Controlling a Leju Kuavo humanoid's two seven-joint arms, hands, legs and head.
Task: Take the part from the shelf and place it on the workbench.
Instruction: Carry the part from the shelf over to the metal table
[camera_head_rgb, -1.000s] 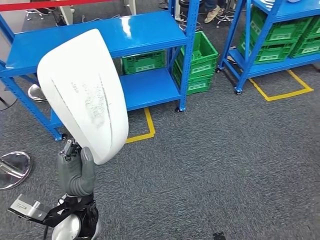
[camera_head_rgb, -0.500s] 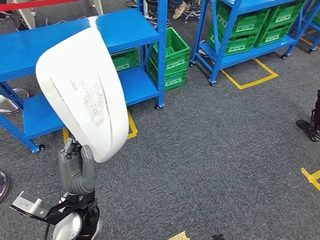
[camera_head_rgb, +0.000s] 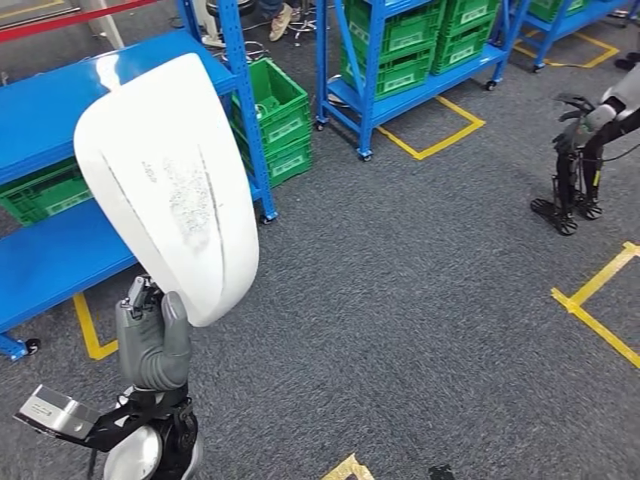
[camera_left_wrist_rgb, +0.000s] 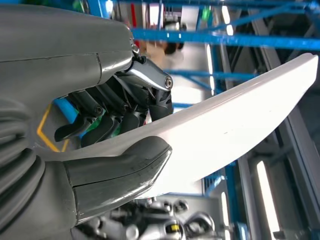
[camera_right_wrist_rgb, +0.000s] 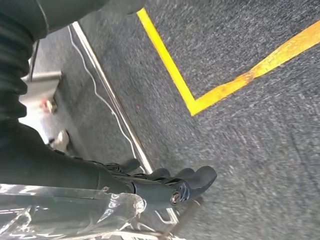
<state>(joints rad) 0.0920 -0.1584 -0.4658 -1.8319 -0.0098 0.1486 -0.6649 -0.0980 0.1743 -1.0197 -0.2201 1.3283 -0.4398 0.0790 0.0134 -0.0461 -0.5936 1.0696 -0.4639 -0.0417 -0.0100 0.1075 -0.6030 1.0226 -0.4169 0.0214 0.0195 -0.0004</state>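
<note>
One white curved part (camera_head_rgb: 170, 185) stood up off the left robot hand (camera_head_rgb: 153, 345), near left in the head view, broad face toward the camera, with grey scuffs and a thin dark line across it. The part was carried in the air over grey carpet (camera_head_rgb: 392, 300), in front of the blue shelf (camera_head_rgb: 45, 110). In the left wrist view the thick grey thumb (camera_left_wrist_rgb: 120, 172) lay against one face of the part (camera_left_wrist_rgb: 234, 120) and the dark fingers (camera_left_wrist_rgb: 113, 122) curled onto the other face, so the left robot hand (camera_left_wrist_rgb: 128, 130) held the part by its lower edge.

The right robot hand (camera_right_wrist_rgb: 177, 182) hung over the carpet (camera_right_wrist_rgb: 256, 140); its dark fingers (camera_right_wrist_rgb: 200, 177) lay roughly straight and close together, with nothing in them. Open or closed could not be told for certain. Yellow tape (camera_right_wrist_rgb: 211, 95) formed a corner on the floor beside it.

Behind the part, the blue shelf ran along the far left, with a green crate (camera_head_rgb: 49, 190) on its lower level. Stacked green crates (camera_head_rgb: 275, 115) sat on the floor just right of its post. A second blue rack (camera_head_rgb: 377, 85) stood far centre, carrying more green crates (camera_head_rgb: 400, 45). Yellow floor tape (camera_head_rgb: 438, 135) marked out its bay. Another robot (camera_head_rgb: 585, 150) stood far right, with more yellow tape (camera_head_rgb: 596, 310) near it.
</note>
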